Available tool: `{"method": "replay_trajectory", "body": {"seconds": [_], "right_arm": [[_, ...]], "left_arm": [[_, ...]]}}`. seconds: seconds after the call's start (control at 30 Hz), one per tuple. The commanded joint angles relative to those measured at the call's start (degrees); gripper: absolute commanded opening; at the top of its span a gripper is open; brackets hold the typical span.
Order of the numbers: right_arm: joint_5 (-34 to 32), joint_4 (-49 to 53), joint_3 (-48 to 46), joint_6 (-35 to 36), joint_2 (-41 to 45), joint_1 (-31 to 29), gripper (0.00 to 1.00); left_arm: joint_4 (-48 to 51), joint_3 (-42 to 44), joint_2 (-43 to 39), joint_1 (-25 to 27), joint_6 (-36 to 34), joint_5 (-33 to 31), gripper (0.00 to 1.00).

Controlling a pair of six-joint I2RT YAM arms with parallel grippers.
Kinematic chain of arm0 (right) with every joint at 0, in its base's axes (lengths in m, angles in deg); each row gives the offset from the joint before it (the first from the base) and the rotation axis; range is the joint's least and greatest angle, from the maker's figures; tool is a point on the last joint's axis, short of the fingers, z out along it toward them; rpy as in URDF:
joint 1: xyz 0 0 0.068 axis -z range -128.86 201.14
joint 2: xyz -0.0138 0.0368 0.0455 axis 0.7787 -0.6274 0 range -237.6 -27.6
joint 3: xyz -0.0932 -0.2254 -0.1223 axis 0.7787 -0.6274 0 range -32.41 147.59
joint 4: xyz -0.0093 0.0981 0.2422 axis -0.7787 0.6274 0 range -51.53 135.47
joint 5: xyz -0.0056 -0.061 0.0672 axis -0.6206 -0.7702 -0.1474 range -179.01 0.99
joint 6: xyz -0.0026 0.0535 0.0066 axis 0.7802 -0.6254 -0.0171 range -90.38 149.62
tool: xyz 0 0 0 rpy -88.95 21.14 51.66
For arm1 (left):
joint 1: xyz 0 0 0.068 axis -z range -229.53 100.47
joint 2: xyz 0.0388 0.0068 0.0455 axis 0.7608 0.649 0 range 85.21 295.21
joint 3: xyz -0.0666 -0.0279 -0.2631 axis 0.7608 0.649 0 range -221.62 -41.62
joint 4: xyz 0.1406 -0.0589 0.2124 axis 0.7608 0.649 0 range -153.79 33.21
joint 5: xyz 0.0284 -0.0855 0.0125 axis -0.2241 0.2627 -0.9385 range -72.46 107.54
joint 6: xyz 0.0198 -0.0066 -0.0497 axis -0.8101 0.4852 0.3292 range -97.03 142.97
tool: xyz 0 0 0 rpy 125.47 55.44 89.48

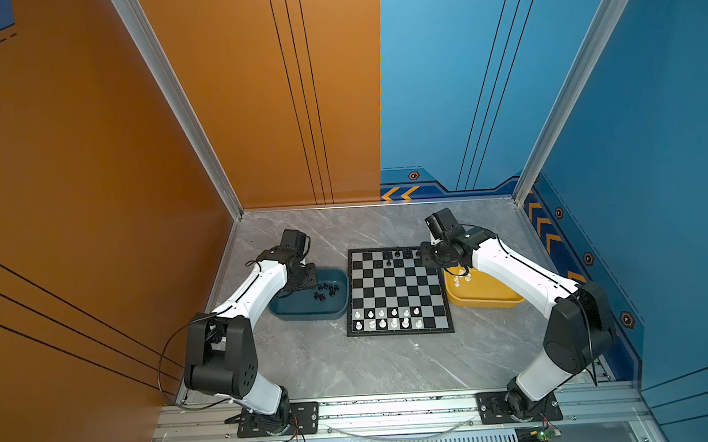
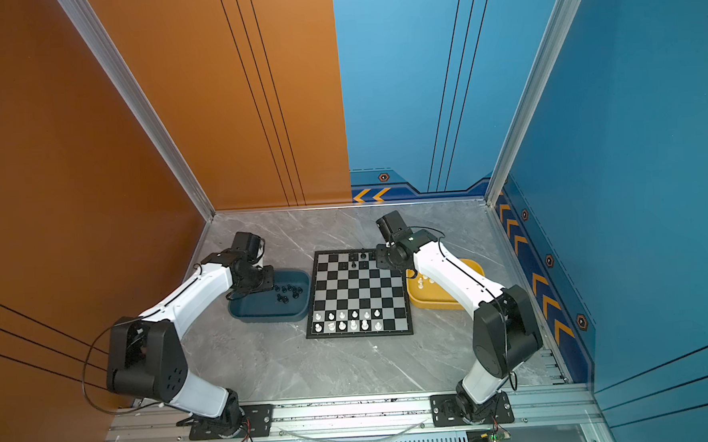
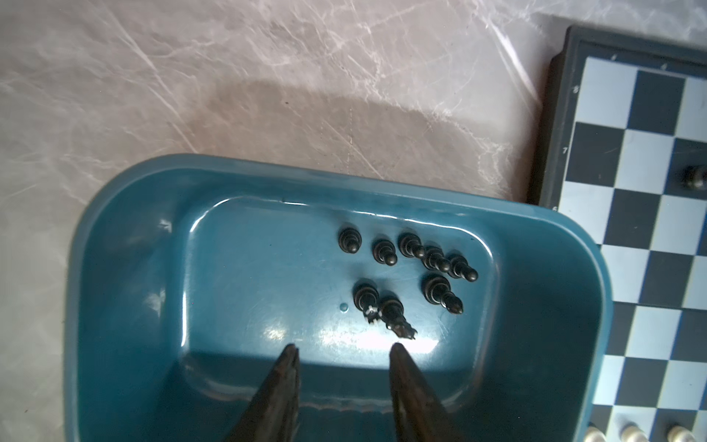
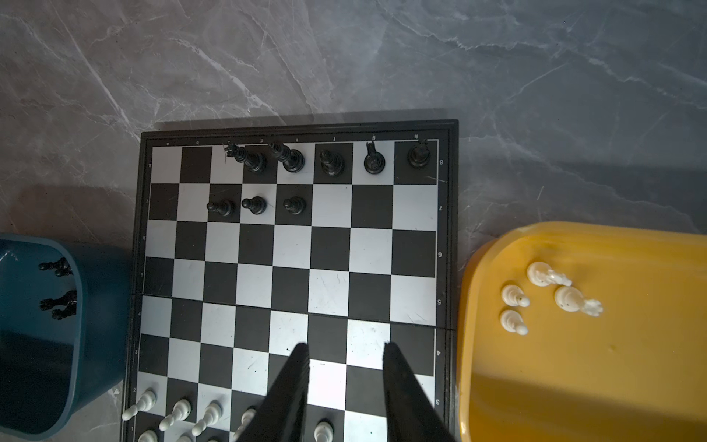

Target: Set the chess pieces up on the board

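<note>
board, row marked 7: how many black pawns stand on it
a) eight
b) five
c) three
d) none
c: the right wrist view shows three black pawns standing side by side on neighbouring squares of that row of the board, and the row's other squares are bare.
</note>
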Motion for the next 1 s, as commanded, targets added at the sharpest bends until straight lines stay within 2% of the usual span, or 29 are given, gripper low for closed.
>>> {"method": "replay_trajectory", "body": {"seconds": [0.0, 0.1, 0.97], "right_arm": [[1.0, -0.5, -0.6, 0.4, 1.1, 0.6, 0.35], [1.2, -0.5, -0.4, 0.3, 0.8, 0.7, 0.35], [1.0, -0.5, -0.9, -0.3, 1.3, 1.0, 0.35]], "left_arm": [[0.4, -2.2, 2.5, -0.4, 0.4, 2.3, 0.37], [0.4, -2.9, 4.4, -0.3, 0.5, 2.8, 0.33], [0.5, -7.5, 13.8, -0.9, 0.5, -0.4, 0.24]]}}
